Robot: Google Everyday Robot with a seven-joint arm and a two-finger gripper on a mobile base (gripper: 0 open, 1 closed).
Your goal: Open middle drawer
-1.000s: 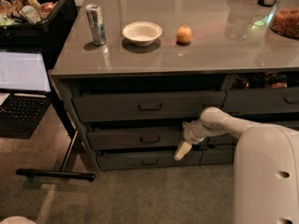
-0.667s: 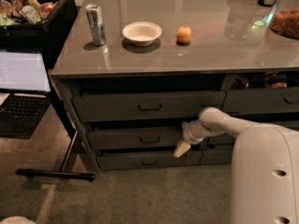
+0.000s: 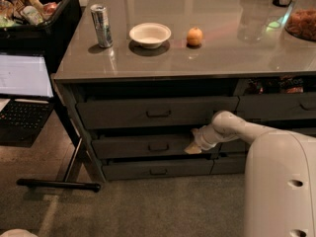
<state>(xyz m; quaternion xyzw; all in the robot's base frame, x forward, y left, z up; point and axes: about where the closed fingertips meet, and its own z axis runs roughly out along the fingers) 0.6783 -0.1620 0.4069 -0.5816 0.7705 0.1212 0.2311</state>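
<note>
Under the left half of the counter you have three wide drawers stacked one above another: the tallest-fronted drawer on top, the middle drawer below it, and the thinnest-fronted drawer at the bottom. Each front carries one small dark handle at its centre; the middle drawer's handle hangs free with nothing on it. On the counter top you can count one can, one white bowl and one orange fruit, set in a row and apart from each other. Off to the left stands one open laptop, with one dark bin of mixed items above it.

Your gripper is at the right end of the middle drawer's front, well to the right of the handle, its pale tip against or just in front of the front's right edge. It is partly open and closing; you cannot tell whether it has hold of anything. The white arm reaches to it from the robot's body at the lower right.
</note>
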